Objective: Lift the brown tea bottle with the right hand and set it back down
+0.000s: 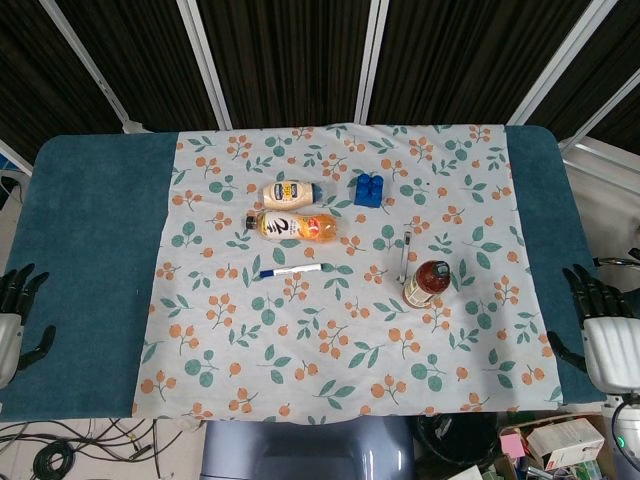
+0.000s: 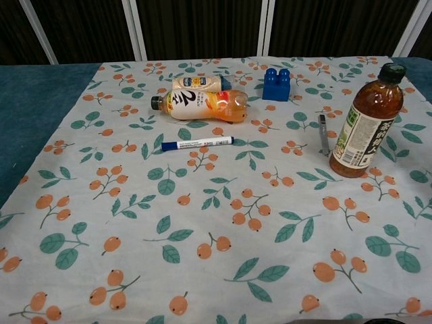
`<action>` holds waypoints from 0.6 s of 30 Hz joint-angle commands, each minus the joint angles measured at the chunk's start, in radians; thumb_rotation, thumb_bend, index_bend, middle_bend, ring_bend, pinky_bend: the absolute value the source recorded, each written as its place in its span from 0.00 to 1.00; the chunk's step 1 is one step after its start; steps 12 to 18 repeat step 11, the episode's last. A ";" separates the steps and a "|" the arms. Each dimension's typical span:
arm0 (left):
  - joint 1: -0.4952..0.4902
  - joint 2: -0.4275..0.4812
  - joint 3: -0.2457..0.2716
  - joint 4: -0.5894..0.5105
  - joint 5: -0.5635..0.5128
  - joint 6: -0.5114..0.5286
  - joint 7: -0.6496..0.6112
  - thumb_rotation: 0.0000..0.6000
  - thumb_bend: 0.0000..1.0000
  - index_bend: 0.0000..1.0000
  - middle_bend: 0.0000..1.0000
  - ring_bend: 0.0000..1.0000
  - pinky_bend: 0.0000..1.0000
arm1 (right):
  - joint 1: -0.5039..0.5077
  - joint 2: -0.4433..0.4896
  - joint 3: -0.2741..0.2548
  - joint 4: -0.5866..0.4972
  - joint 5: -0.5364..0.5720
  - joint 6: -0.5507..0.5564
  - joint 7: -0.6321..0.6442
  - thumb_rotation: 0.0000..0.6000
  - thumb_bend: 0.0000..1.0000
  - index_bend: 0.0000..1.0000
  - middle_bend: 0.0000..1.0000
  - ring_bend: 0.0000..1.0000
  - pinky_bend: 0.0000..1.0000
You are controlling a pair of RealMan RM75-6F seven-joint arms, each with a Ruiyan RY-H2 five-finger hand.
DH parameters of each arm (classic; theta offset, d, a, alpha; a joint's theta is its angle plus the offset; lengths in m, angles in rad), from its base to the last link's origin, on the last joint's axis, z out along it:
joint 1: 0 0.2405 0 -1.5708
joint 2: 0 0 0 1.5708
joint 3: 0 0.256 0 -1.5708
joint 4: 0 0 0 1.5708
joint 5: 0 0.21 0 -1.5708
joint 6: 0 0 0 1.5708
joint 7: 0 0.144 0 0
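The brown tea bottle (image 1: 426,283) (image 2: 365,123) stands upright on the floral cloth at the right, with a dark cap and a green-and-white label. Nothing touches it. My right hand (image 1: 605,328) hangs off the table's right edge, well clear of the bottle, its fingers spread and holding nothing. Low at the left edge of the head view sits my left hand (image 1: 14,318), open too. Neither hand shows in the chest view.
An orange drink bottle (image 1: 292,226) and a small cream bottle (image 1: 290,192) lie on their sides at the cloth's middle back. A blue brick (image 1: 369,189), a blue-capped marker (image 1: 291,270) and a thin metal piece (image 1: 405,252) beside the tea bottle also lie there.
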 commanded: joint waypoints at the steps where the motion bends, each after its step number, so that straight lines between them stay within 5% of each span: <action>1: 0.001 0.001 0.000 0.004 0.009 0.006 -0.007 1.00 0.39 0.12 0.02 0.01 0.09 | -0.025 -0.019 -0.020 0.035 -0.011 0.014 0.014 1.00 0.15 0.00 0.05 0.14 0.18; 18: 0.000 0.004 -0.006 0.034 0.040 0.029 -0.049 1.00 0.39 0.12 0.01 0.01 0.09 | -0.048 0.007 -0.035 0.033 -0.028 0.020 0.050 1.00 0.16 0.00 0.05 0.14 0.18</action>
